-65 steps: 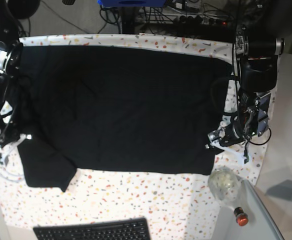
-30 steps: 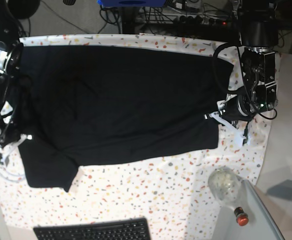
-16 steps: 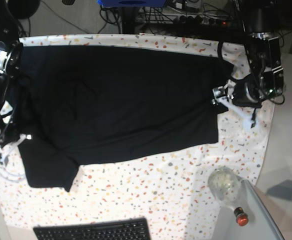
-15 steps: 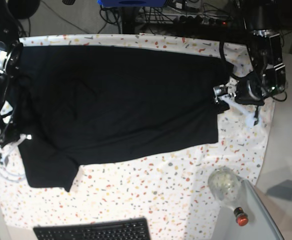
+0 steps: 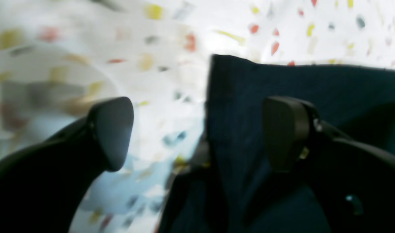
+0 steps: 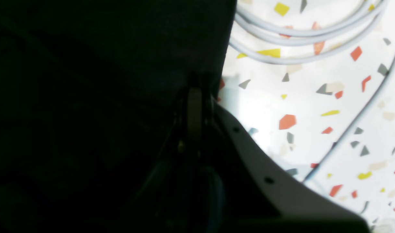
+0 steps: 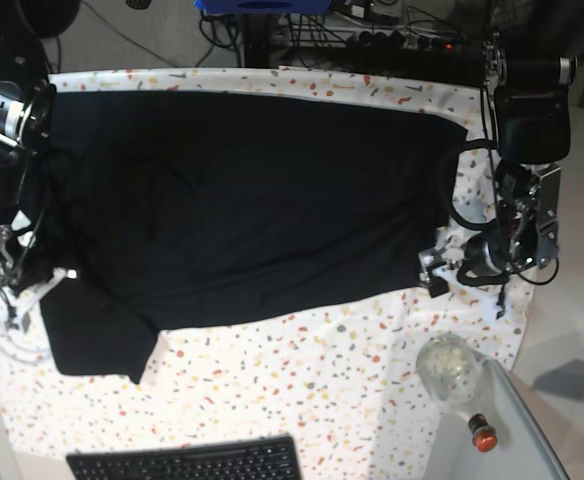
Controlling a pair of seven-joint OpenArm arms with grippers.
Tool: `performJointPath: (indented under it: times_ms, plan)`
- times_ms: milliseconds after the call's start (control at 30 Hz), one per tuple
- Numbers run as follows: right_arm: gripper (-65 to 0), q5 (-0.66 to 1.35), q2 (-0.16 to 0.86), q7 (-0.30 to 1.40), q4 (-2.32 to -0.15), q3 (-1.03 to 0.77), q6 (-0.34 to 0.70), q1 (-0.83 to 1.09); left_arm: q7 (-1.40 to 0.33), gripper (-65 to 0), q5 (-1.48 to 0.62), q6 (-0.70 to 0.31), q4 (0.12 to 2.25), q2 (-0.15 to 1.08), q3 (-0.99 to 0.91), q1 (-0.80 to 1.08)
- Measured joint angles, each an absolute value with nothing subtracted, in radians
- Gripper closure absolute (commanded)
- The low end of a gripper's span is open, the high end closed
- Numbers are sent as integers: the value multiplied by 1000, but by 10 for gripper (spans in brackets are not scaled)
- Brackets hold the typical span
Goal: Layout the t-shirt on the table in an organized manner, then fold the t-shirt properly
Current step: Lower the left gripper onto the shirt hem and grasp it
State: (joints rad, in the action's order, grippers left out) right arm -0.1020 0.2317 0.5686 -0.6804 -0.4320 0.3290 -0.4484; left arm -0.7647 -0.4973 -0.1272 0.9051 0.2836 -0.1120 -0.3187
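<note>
The black t-shirt (image 7: 252, 200) lies spread flat over the speckled table (image 7: 312, 390), with a sleeve hanging toward the front left. My left gripper (image 7: 435, 274) is at the shirt's front right corner. In the left wrist view it (image 5: 197, 132) is open, with the shirt's corner (image 5: 249, 94) lying between its fingers and the right finger over the fabric. My right gripper (image 7: 52, 278) is at the shirt's left side. In the right wrist view it (image 6: 194, 110) is shut on the black fabric (image 6: 87, 81).
A black keyboard (image 7: 187, 462) lies at the front edge. A clear bottle with a red cap (image 7: 452, 372) lies at the front right, next to the grey side surface (image 7: 512, 440). White cables (image 6: 301, 45) lie on the table beside my right gripper.
My left gripper has moved from the shirt's right edge toward the front, down to its front right corner, and is open. The shirt and my right gripper have barely moved.
</note>
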Motion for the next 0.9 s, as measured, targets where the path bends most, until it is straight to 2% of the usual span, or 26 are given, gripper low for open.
performJointPath:
  times_ms: [133,433,500,633,800,900]
  plan:
    - [0,-108,239,569,-680,-432,328,-448,-661,-592,-504,-127,807,282,-22,-368]
    - [0,-105,235,569,-680,-432,328,-448,-615,-578,-485,-112,764,236,8,-399]
    - [0,-105,235,569,-680,-432,328,-448,-616,-513,-487,-113,764,233,8,-398]
    - [0,-105,241,568,-680,-432,328,-448,-618,-341,-494,-116,763,236,8,-392]
    - [0,-105,240,569,-680,-432,328,-448,-631,-186,-500,-119,762,234,7,-390]
    - [0,-105,240,569,-680,-432,328,-448,-636,-18,-501,-122,762,232,7,-387]
